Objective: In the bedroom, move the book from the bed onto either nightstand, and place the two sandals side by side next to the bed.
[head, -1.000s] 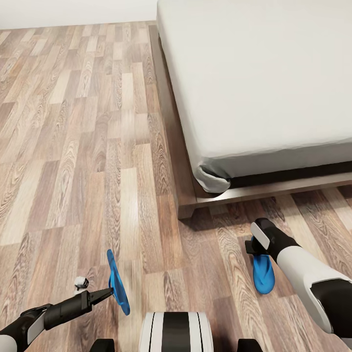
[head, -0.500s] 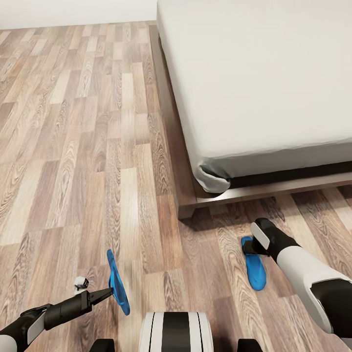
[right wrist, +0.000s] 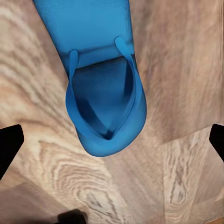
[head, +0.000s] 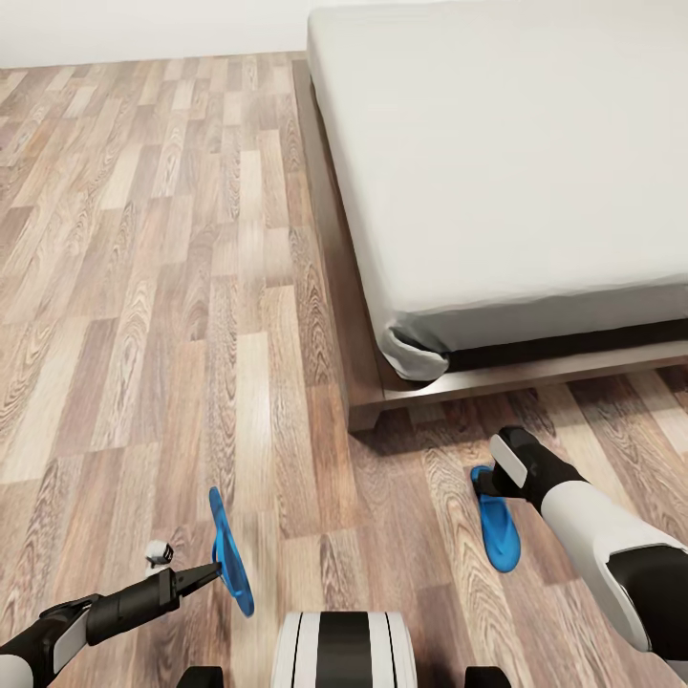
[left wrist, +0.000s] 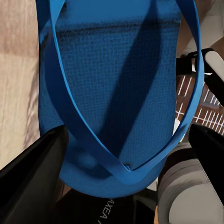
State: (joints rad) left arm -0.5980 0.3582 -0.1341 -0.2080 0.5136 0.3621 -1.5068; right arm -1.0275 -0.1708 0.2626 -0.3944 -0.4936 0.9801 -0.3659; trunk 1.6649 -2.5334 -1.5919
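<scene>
In the head view, a flat bright blue flip-flop sandal (head: 230, 552) is held on edge, clear of the light brown wood-plank floor (head: 143, 287), pinched at its rim by the left gripper (head: 212, 572). A second blue flip-flop sandal (head: 498, 530) is seen lying flat on the floor near the foot corner of the low dark-brown platform bed (head: 459, 382) with its light-grey mattress (head: 516, 153); the right gripper (head: 489, 483) hangs at its toe end. No book is seen on the visible part of the mattress.

In the left wrist view, the held sandal (left wrist: 116, 88) is clamped between the dark fingers (left wrist: 32, 172), strap side facing the camera.

In the right wrist view, the lying sandal (right wrist: 100, 88) is shown strap side up, and the fingertips (right wrist: 9, 144) are spread wide on either side, touching nothing.

The sandals are judged light, thin and bendable, so each is best pinched across the sole edge or at the toe strap.
</scene>
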